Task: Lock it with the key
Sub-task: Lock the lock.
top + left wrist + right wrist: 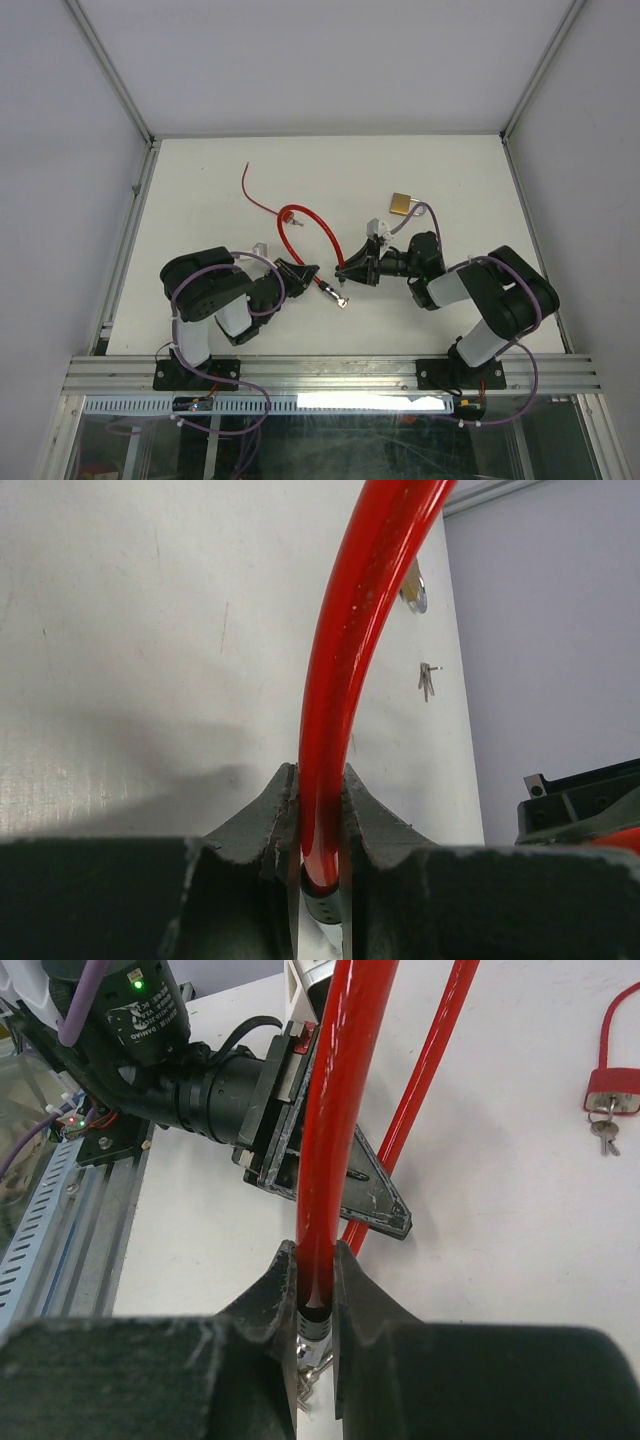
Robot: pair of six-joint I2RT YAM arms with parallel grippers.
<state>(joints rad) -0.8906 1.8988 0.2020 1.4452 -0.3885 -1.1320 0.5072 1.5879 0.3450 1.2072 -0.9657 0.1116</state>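
My left gripper (pixel 320 776) is closed nearly all the way, its dark, rough-edged pads pinching the red cable (pixel 345 660) just above one of its ends. My right gripper (pixel 315 1256) is shut on the same cable in the same way, right at its black ferrule (pixel 313 1322). Neither holds a key.

The cable is thick, round and glossy, like vinyl over a stiff core, and it springs away from both grips in a tall arc. That is my main worry: the sheath is slick and the pads bite only a narrow band, so a twist or pull may let it slide or roll. If it springs loose, it may sweep across the table (pixel 450 180).

With both grippers occupied, I have nothing free for the key. The keys (pixel 603 1132) are small, thin, flat metal, hanging from a red lock body (pixel 612 1090) that lies on the matte white table well apart from both grippers. Lying so flat, they look hard to pinch cleanly. A brass padlock (pixel 400 204) sits further back, and I cannot tell which lock this cable belongs to.
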